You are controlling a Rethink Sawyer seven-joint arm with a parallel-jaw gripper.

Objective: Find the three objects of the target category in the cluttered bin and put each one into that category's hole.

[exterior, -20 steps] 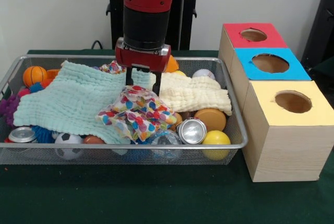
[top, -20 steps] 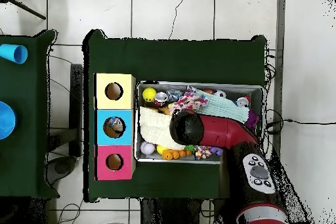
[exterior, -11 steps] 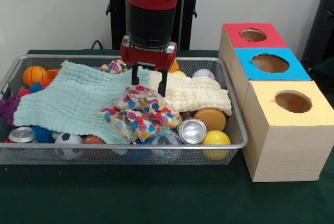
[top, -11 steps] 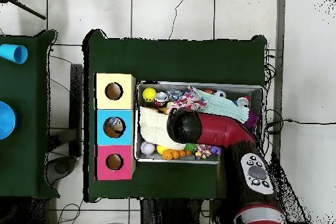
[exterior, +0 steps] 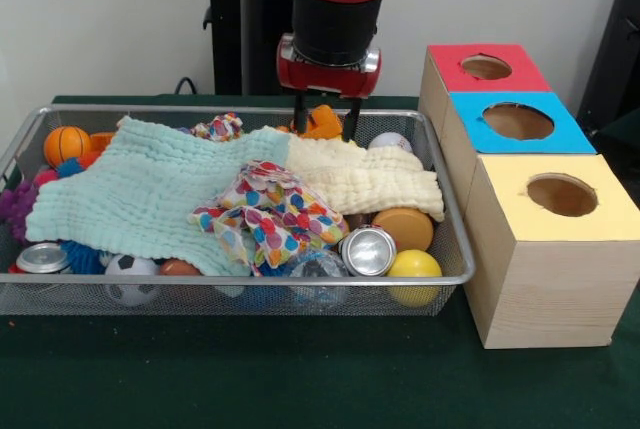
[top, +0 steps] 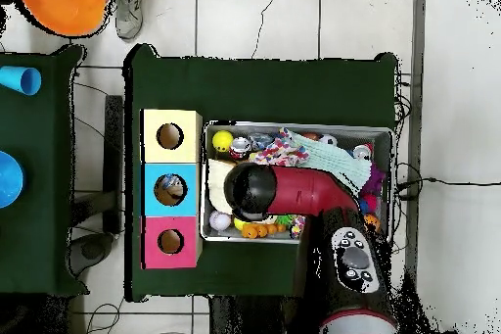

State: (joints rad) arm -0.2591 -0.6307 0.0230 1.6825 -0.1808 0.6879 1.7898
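Note:
My gripper (exterior: 325,127) hangs open over the back of the wire bin (exterior: 250,282), its fingers (exterior: 300,117) straddling an orange toy (exterior: 323,125) without clearly touching it. Below and to the left lie a polka-dot cloth (exterior: 270,214), a mint cloth (exterior: 140,194) and a cream cloth (exterior: 365,179). A silver can (exterior: 368,251), a yellow ball (exterior: 414,267) and an orange lid (exterior: 404,227) sit at the front right. In the overhead view the arm's wrist (top: 250,190) hides the gripper and the bin's middle.
Three wooden boxes stand beside the bin, with red (exterior: 487,67), blue (exterior: 518,121) and yellow (exterior: 561,194) hole tops. In the bin there are also a second can (exterior: 42,257), a basketball (exterior: 66,143), a soccer ball (exterior: 128,274) and a white ball (exterior: 390,141). An orange round object (top: 67,5) and a shoe (top: 128,9) show at the overhead's top left.
The gripper has risen off the polka-dot cloth and moved right and toward the bin's back, still open. An orange object and a shoe have appeared at the overhead's top left.

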